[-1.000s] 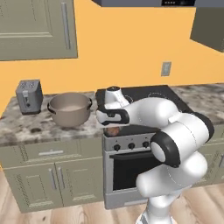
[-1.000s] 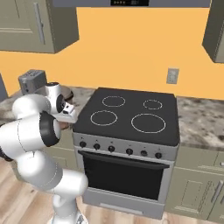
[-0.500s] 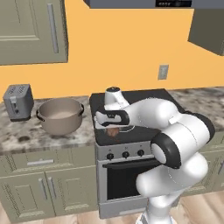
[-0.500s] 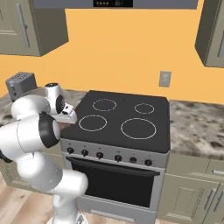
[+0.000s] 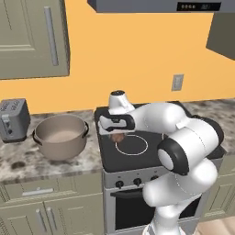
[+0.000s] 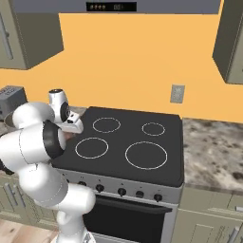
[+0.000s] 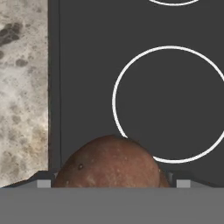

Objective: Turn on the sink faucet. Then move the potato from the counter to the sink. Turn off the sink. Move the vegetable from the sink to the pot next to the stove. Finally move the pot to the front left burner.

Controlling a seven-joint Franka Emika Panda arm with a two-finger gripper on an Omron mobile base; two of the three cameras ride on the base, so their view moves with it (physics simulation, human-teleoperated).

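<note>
My gripper (image 5: 118, 136) is shut on the brown potato (image 5: 119, 137) and holds it just above the stove's left edge, beside the front left burner (image 5: 131, 144). In the hand view the potato (image 7: 109, 162) sits between the two fingertips (image 7: 43, 183), with the burner ring (image 7: 173, 103) beyond it. From the right base view the gripper (image 6: 71, 129) hangs over the stove's left rim, near the front left burner (image 6: 91, 147). The grey pot (image 5: 62, 135) stands on the counter left of the stove. The sink and faucet are out of view.
A toaster (image 5: 13, 120) stands at the far left of the speckled counter (image 5: 27, 165). The black stove top (image 6: 142, 142) has several burner rings. More counter (image 6: 213, 152) runs to the stove's right. Wall cabinets hang above on both sides.
The whole picture has shifted in both base views, so the base has moved. The arm keeps its pose, with the potato still in the gripper over the stove's left edge.
</note>
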